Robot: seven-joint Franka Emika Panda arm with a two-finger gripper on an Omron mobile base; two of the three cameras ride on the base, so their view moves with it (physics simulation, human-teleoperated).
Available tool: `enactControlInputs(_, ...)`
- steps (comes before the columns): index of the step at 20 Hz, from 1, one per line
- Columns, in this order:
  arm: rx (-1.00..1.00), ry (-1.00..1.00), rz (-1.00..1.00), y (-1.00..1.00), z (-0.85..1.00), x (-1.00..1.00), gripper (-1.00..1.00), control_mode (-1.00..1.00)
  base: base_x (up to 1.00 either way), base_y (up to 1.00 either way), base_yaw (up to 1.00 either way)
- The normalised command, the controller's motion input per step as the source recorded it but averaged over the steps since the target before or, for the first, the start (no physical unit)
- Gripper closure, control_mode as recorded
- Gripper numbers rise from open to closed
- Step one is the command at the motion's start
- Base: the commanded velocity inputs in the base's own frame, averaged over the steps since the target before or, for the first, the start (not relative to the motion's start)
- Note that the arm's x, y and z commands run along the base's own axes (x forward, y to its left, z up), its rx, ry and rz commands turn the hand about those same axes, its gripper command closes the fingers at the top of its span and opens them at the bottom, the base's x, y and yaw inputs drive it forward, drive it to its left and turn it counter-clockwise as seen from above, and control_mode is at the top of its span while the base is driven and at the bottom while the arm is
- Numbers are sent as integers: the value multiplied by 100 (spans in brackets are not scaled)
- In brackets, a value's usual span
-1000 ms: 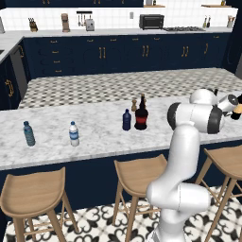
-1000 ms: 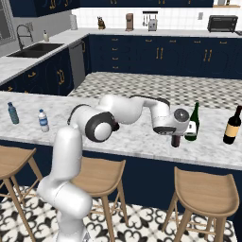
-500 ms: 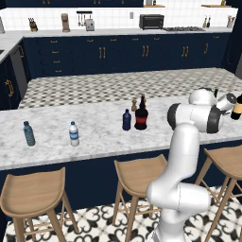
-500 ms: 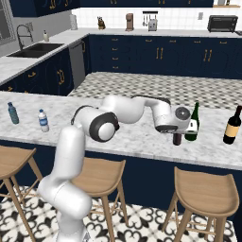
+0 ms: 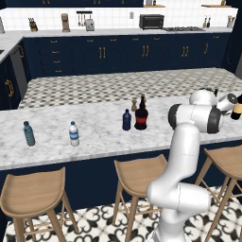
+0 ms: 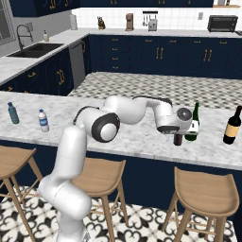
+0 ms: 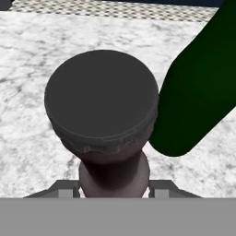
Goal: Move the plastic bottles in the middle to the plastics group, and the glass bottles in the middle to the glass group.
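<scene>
Dark glass bottle (image 7: 106,133), crown-capped, sits directly under the end effector (image 6: 178,138) at the right end of the marble bench (image 5: 94,137), just beside the tall green wine bottle (image 6: 193,124) of the glass group; the cream-labelled wine bottle (image 6: 232,125) stands further right. In the hand view the neck rises between the two finger bases, so the jaws appear part-closed around the neck, though actual contact cannot be confirmed. Judgement: glass is rigid, smooth and breakable, fairly heavy for its size; the narrow neck below the cap lip is the sensible hold, since the lip stops slipping. Toppling against the green bottle is the risk. Navy plastic bottle (image 5: 126,120) and squat red-labelled bottle (image 5: 141,116) remain mid-bench.
</scene>
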Motion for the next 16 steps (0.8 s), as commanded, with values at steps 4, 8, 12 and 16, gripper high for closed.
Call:
enactControlInputs(4, 0, 0, 0, 0, -6, 0, 100, -100, 0, 0, 0)
enactControlInputs(8, 0, 0, 0, 0, -1, 0, 100, -100, 0, 0, 0)
enactControlInputs(12, 0, 0, 0, 0, 0, 0, -100, -100, 0, 0, 0)
enactControlInputs(16, 0, 0, 0, 0, 2, 0, -100, -100, 0, 0, 0)
